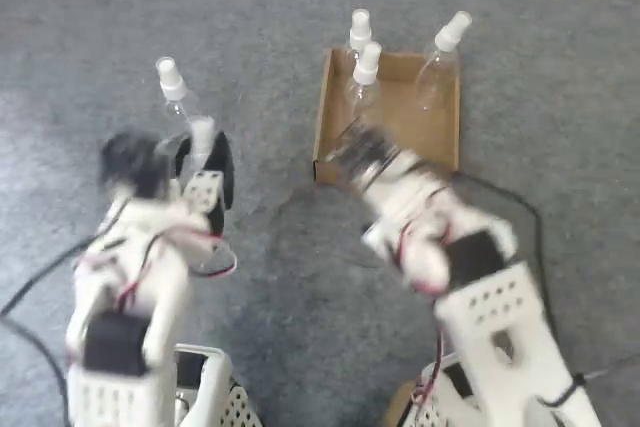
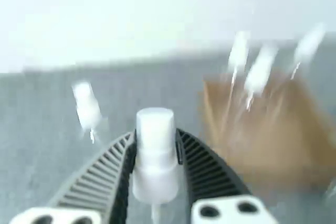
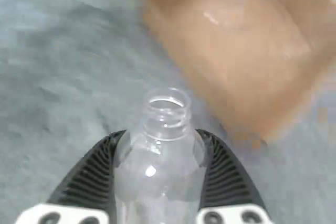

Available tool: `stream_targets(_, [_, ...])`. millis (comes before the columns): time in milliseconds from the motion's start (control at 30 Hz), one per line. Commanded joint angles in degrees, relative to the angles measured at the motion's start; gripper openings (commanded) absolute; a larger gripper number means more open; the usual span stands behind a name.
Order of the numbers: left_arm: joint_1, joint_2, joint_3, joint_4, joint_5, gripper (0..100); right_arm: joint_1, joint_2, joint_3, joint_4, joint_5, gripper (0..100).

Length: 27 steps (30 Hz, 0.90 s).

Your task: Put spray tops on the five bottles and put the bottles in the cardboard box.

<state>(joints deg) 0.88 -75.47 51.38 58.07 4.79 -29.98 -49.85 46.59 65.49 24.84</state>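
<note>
Cardboard box (image 1: 322, 112): three capped bottles (image 1: 437, 77) stood in or at it. Fourth capped bottle (image 1: 175, 92): stood apart on carpet (image 1: 270, 247). Uncapped bottle (image 3: 165, 156): clamped by right gripper (image 3: 160, 137), near box. Spray top (image 2: 155, 166): pinched by left gripper (image 2: 155, 136). Capping judged in hand; top to be aligned over uncapped bottle.

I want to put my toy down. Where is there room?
Bare carpet lies between the lone bottle and the cardboard box. The box's near half is mostly bare too. Its far end is crowded with three bottles.
</note>
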Motion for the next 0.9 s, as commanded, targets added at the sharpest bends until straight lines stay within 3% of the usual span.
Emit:
stream_targets(0, [-0.3, -10.9, -1.7, -1.2, 2.8, 1, -7.3, -4.0, 4.2, -8.4, -2.5, 0.6])
stream_targets(433, [-0.3, -13.6, -1.2, -11.4, 22.5, 1, -19.8, -3.8, 20.2, -34.9, -5.5, 0.6])
stream_targets(567, [-0.2, -13.5, -1.0, -11.3, 27.5, 1, -20.1, -3.9, 20.9, -36.0, -5.6, 0.6])
stream_targets(867, [0.3, -13.5, 7.6, -17.1, 27.7, 1, -20.3, -3.9, 20.9, -35.9, -5.7, 0.6])
